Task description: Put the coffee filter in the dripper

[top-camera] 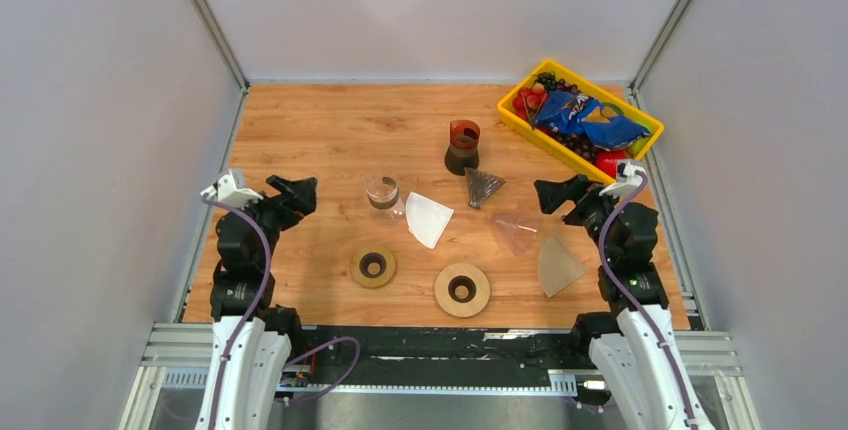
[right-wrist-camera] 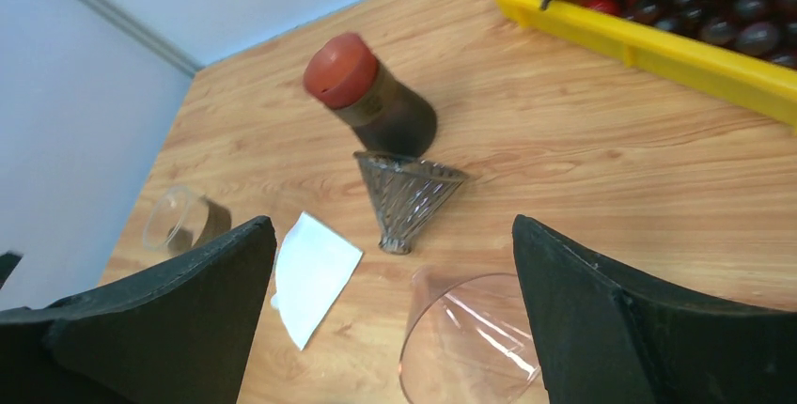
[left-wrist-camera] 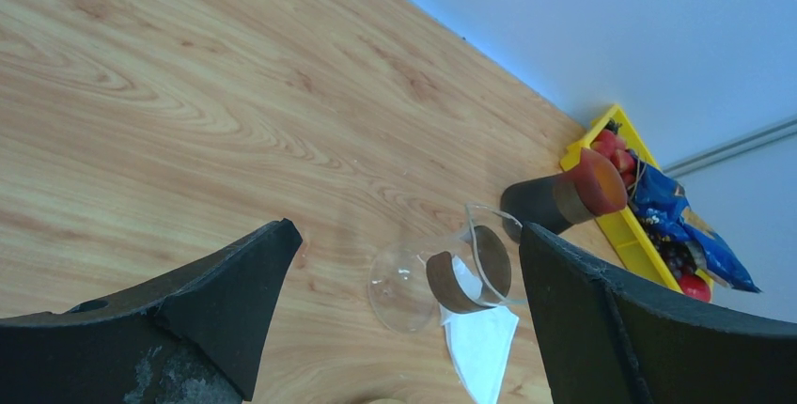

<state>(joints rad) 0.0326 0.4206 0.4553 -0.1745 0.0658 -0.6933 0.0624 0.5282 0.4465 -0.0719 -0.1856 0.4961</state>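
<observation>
- Right wrist view: the right gripper (right-wrist-camera: 387,235) has its jaws spread wide with nothing between them. Nearest, low in the gap and toward the right finger, a clear pink plastic cone dripper (right-wrist-camera: 475,338) lies on its side.
- A little further out, toward the left finger, the white paper coffee filter (right-wrist-camera: 315,277) lies flat on the wooden table (right-wrist-camera: 611,178), clear of both fingers.
- Straight ahead of the gap, past the filter, a dark ribbed glass cone dripper (right-wrist-camera: 409,193) lies tipped over. Behind it is a dark canister with a red cap (right-wrist-camera: 376,94).
- Left wrist view: the left gripper (left-wrist-camera: 406,235) is also wide open and empty. Ahead of its gap a clear glass dripper with a cork band (left-wrist-camera: 442,277) stands upright. The white filter is just beside it, toward the right finger; whether they touch I cannot tell.
- Top external view: a brown paper filter (top-camera: 557,265) lies behind the right gripper's jaws, toward that arm's base. Which filter the task means is not clear.
- Handling, as a judgement: the paper should be feather-light, limp and thin. It hugs the board, so it is likely to slide rather than lift.
- The best hold is probably a light pinch on one outer edge or a lifted corner, not on the flat middle.
- The drippers look fragile and could tip or roll if nudged.
</observation>
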